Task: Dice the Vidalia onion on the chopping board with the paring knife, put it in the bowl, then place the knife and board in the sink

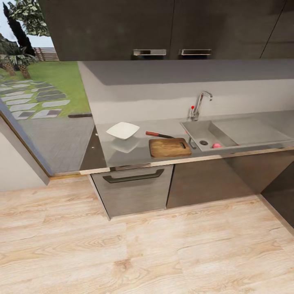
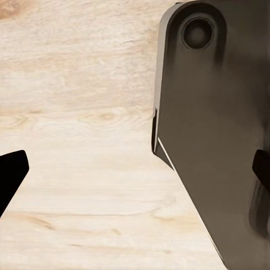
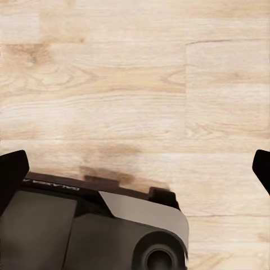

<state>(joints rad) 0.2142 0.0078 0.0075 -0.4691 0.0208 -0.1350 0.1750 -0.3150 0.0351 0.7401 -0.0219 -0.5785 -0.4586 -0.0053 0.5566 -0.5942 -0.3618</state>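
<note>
Pale wood floor (image 1: 122,253) nearest the head camera, well short of the bench (image 1: 134,153). Beyond it, dark lower cabinets with a drawer handle (image 1: 132,176), and upper cabinets above.

On the bench, from the robot's left: white bowl (image 1: 123,130), then knife (image 1: 159,134) lying just behind the board (image 1: 169,147) (red handle toward the bowl, blade tip near the board's far edge — touching or not, cannot tell). Board flat, handle slot at the end nearest the sink (image 1: 230,132). Sink set into the bench to the right, tap (image 1: 199,104) at its back rim. Onion (image 1: 217,145) resting in the basin near the front wall, just beside the drain (image 1: 203,143) — rendered pinkish rather than pale.

Left end effector (image 2: 135,169) pointed down at the floor beside the robot's dark base (image 2: 219,140), fingertips wide apart, empty. Right end effector (image 3: 135,166) likewise aimed at the floor over the base, wide apart, empty.

Step in hand, judged: approach, with nothing grasped and the onion not yet taken out. Next move calls for driving up to the bench, squaring to the sink, then reaching down into the basin for the onion.
</note>
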